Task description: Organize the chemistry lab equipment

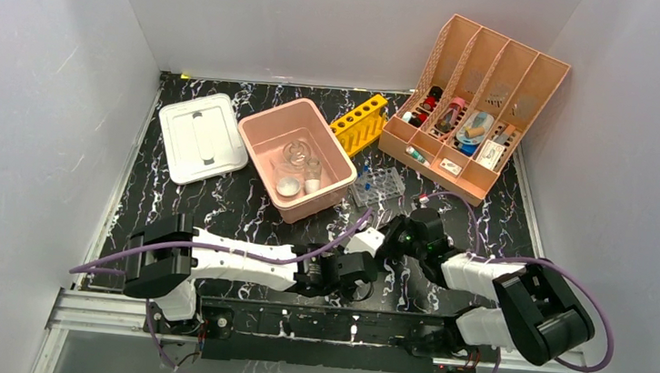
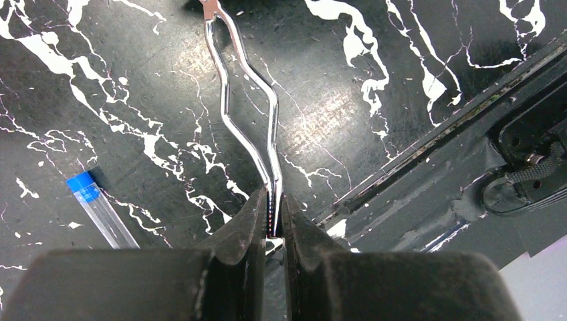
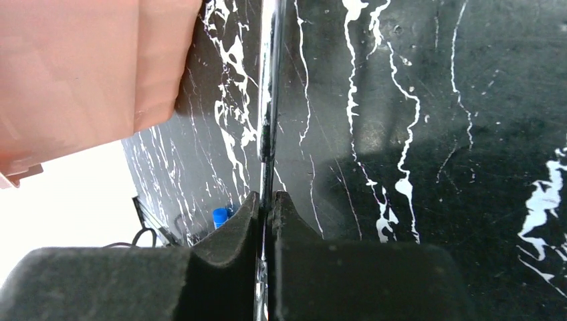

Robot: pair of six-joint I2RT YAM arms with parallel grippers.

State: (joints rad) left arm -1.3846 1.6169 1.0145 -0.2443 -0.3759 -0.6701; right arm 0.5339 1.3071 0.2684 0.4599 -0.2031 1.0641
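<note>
A white lid (image 1: pixel 203 136) lies flat at the far left of the black marbled surface (image 1: pixel 215 203). Just right of it stands the pink tub (image 1: pixel 271 114), holding a round flask (image 1: pixel 296 153) and, nearer the arms, two beakers (image 1: pixel 288 183) side by side.

The left arm (image 1: pixel 228 259) reaches rightward along the near edge. The left jaws are pinched narrow on the tip end of the tongs (image 2: pixel 275 144), whose two bent wires run away from them over the surface. In the left wrist view, a clear tube (image 2: pixel 103 214) with a blue cap lies flat to the left of the jaws, apart from the tongs. A black rail (image 2: pixel 428 180) crosses the view to the right.

Behind the tub's right corner sits a yellow rack (image 1: pixel 359 123), with a clear rack (image 1: pixel 378 185) nearer the arms.

The right arm (image 1: pixel 482 274) bends in towards the left one, so the two wrists are close together in front of the clear rack. The right jaws are also closed tight, on a thin bright metal bar seen edge-on, which appears to be the same tongs (image 3: pixel 269 80). The tub's wall fills the upper left of that view.

At the far right corner stands the peach organizer (image 1: pixel 501 75), with small items in its slots that are too small to tell apart.
</note>
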